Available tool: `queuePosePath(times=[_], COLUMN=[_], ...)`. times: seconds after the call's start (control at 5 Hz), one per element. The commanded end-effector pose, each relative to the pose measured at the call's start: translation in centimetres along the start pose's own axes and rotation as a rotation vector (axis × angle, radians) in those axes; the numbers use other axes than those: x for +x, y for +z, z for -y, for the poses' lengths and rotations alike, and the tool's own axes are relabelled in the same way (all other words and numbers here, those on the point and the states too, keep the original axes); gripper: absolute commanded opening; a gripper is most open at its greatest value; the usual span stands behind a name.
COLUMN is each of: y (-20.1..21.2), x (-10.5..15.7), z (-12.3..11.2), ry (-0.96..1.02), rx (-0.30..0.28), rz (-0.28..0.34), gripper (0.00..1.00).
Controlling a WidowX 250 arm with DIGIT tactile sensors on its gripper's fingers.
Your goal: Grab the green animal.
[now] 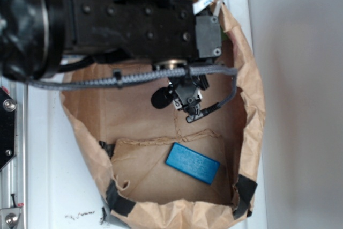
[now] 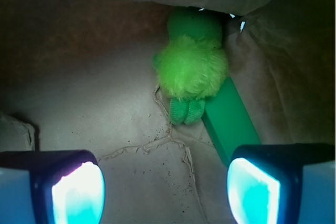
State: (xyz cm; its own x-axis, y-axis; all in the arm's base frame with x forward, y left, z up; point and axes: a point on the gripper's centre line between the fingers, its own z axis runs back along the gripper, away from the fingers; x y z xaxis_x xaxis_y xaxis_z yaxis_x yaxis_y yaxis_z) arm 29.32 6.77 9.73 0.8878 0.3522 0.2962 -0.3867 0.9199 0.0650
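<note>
scene: paper bag (image 1: 252, 95) is sitting on a white surface with its mouth facing the exterior camera, and the WidowX arm is reaching into it from the upper left of that view.
left of wrist view: left fingertip pad (image 2: 76, 192) is glowing pale at the bottom edge, with bare brown bag floor and a torn crease running ahead of it.
claw: gripper (image 2: 165, 190) is hanging spread wide, nothing between the pads, both tips off the toy.
target: green animal (image 2: 192, 66) is lying ahead of the claw, up-frame and slightly toward the right pad, close under the bag's far wall.
long axis: toy is lying roughly along the approach line, darker head toward the wall, two stubby feet pointing back at the claw.
key relation: toy is sitting a little right of the midline between the pads and well apart from them, so I am judging that the next move needs a forward reach with a small shift right.
neighbour: green block (image 2: 231, 119) is running from under the toy's right side down toward the right pad (image 2: 252, 190), touching or just beside the toy; risk of pinching it too.
exterior check: toy is hidden by the arm there; only the blue block (image 1: 193, 163) is showing on the bag floor, well apart from the claw.
progress: grab not yet made.
</note>
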Motion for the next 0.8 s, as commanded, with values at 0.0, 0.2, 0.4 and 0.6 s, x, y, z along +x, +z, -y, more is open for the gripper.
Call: queuePosePath(times=[0.0, 0.2, 0.4, 0.6], y=[1.6, 1.6, 1.6, 0.0], x=[1.6, 1.6, 1.6, 2.0], z=[-0.3, -0.3, -0.3, 0.1], ry=[0.007, 0.007, 0.007, 0.023], rx=[-0.009, -0.009, -0.009, 0.009], rz=[0.061, 0.061, 0.061, 0.07], gripper=[1.0, 1.0, 1.0, 1.0])
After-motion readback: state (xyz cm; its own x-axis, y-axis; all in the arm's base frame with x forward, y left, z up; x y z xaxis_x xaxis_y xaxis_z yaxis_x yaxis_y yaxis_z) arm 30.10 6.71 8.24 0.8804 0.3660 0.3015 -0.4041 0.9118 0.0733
